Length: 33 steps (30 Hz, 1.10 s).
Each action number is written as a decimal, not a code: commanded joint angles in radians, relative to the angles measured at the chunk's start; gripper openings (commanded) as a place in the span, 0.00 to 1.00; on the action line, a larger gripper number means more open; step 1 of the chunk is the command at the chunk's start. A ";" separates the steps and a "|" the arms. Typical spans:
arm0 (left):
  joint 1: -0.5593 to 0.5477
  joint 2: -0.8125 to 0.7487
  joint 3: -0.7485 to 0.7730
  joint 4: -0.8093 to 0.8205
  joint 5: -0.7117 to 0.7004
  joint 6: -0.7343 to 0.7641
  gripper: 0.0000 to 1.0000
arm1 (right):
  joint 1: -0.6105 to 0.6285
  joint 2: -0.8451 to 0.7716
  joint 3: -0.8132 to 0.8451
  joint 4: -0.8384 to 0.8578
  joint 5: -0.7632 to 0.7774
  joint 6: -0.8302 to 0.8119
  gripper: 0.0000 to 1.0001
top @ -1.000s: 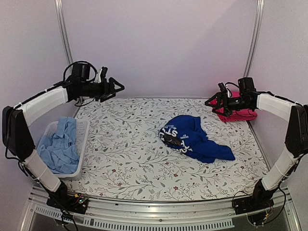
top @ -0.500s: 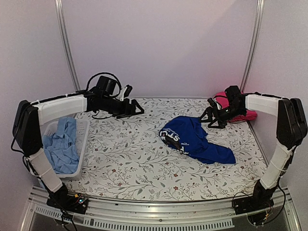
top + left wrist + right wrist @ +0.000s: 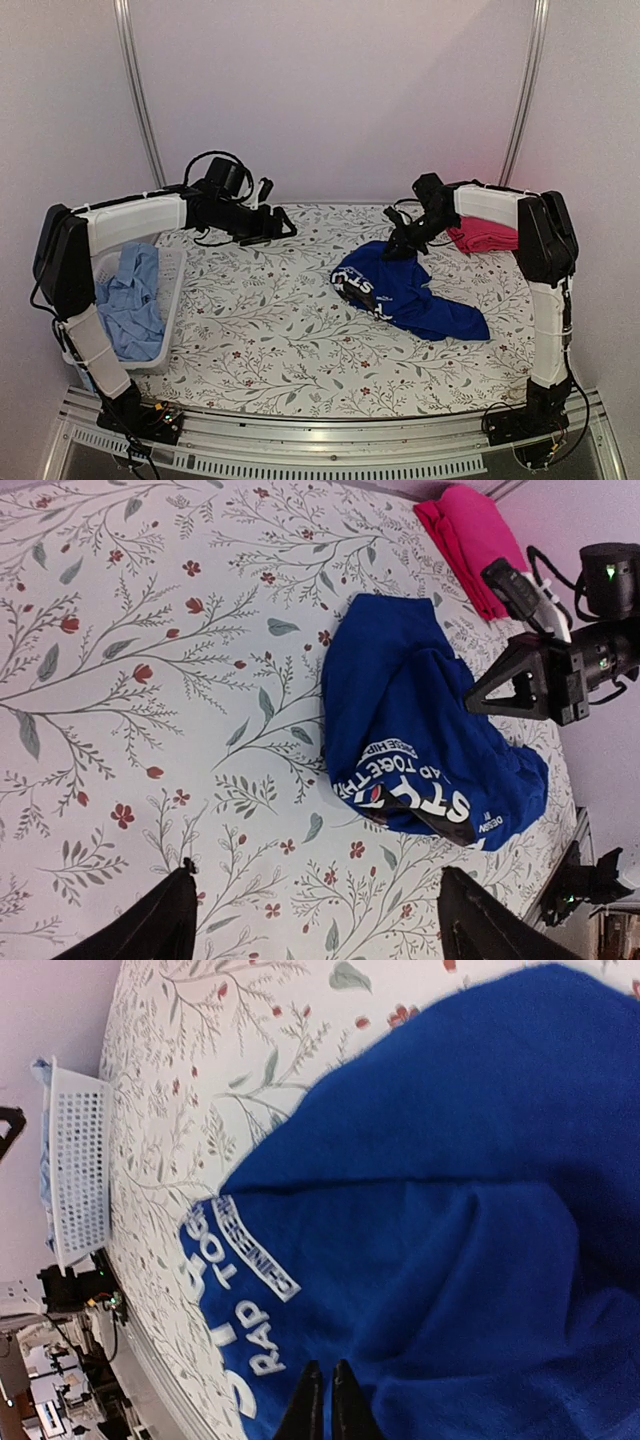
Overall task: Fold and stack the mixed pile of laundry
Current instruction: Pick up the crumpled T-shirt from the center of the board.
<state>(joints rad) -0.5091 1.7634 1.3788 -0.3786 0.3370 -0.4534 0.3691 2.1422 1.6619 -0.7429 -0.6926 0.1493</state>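
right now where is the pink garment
In the top view the pink garment lies folded at the far right corner of the floral table cover, partly behind the right arm, beyond the blue shirt.

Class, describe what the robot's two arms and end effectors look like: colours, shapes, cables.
The left arm and right arm share white casings on the long links and black joints. Black cables loop near each wrist. The left end effector and right end effector are black, with two tapering fingers.

Crumpled blue shirt [image 3: 405, 290], folded pink garment [image 3: 487, 237]
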 commanded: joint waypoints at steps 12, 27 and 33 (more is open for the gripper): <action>0.130 -0.129 -0.145 0.081 -0.050 -0.153 0.82 | 0.177 0.032 0.608 -0.089 0.084 0.185 0.45; 0.130 -0.140 -0.159 0.069 -0.049 -0.140 0.82 | 0.148 0.081 0.315 -0.252 0.655 -0.001 0.84; 0.131 -0.142 -0.170 0.055 -0.073 -0.132 0.83 | 0.147 0.207 0.378 -0.287 0.648 -0.021 0.71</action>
<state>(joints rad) -0.3767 1.6474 1.2221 -0.3267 0.2825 -0.5949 0.5205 2.2604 1.9850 -0.9829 -0.0826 0.1520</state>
